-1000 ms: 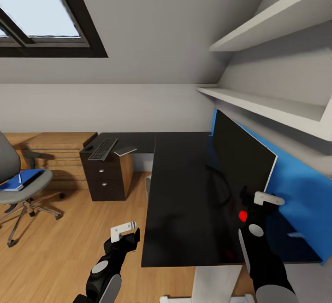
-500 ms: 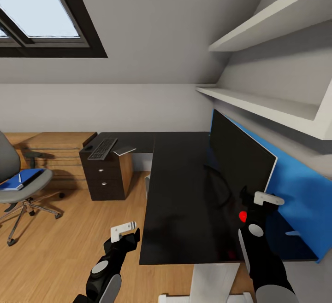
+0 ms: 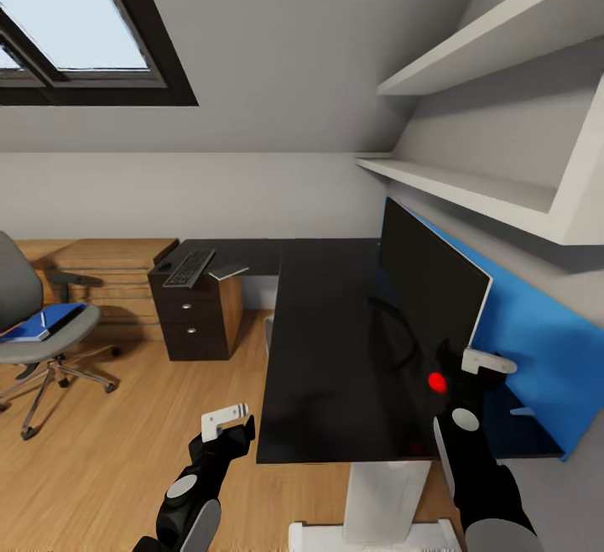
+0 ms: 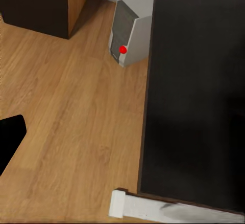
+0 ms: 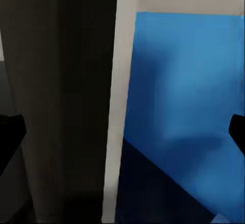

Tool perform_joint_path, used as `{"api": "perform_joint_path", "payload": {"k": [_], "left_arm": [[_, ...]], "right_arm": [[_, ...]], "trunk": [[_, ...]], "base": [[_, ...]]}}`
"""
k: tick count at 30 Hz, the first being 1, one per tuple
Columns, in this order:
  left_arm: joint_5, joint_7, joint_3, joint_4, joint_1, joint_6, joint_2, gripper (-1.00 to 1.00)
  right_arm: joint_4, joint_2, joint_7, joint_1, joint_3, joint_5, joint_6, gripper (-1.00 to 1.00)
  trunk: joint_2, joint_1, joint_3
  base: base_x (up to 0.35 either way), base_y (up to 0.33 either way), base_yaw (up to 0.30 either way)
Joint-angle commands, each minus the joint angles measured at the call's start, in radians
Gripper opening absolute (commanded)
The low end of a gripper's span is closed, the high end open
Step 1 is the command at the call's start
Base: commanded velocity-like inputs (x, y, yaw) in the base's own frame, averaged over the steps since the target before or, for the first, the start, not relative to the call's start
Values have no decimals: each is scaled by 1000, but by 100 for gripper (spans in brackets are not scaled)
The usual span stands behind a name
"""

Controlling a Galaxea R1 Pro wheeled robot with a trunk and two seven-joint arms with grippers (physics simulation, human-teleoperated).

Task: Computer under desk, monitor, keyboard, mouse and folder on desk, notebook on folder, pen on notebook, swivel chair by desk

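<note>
1. The desk (image 3: 327,351) is a long black L-shaped top. Its near wing runs away from the robot; its far wing extends left along the back wall, above a dark drawer unit (image 3: 195,317).
2. The monitor (image 3: 424,292) stands upright on the right side of the near wing, in front of a blue wall panel (image 3: 537,351). A red dot shows at its near lower corner.
3. The keyboard (image 3: 188,268) lies on the far wing above the drawer unit. A small dark item beside it is too small to identify.
4. The computer (image 4: 127,41) stands on the wooden floor (image 3: 109,443) under the desk edge, near the drawer unit, red light visible.
5. The swivel chair (image 3: 38,325) stands well apart from the desk, at the left. The blue folder (image 3: 42,321) lies on its seat. Items on top of the folder cannot be resolved.
6. The left gripper (image 3: 225,423) hangs over the floor, just left of the desk's near corner. It holds nothing; its opening cannot be determined.
7. The right gripper (image 3: 482,365) hovers by the monitor's near edge. In the right wrist view, its dark fingertips (image 5: 10,137) stand wide apart with nothing between them.
</note>
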Motion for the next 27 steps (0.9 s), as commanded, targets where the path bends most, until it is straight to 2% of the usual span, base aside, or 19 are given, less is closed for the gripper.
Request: {"api": "perform_joint_path", "payload": {"k": [1,16,27], "left_arm": [[7,8,-1,-1,-1,2,0,100],[7,8,-1,-1,-1,2,0,100],[7,8,-1,-1,-1,3,0,100]], "right_arm": [[1,1,-2,-1,-3,7,-2,100],[2,2,-1,-1,-3,6,-2,100],[13,7,0,0,-1,5,-2,100]], "trunk": [[-1,-1,-1],[-1,-1,-1],[-1,-1,-1]], "base": [[-314,0,0],[-324,5,0],[-317,136,0]]}}
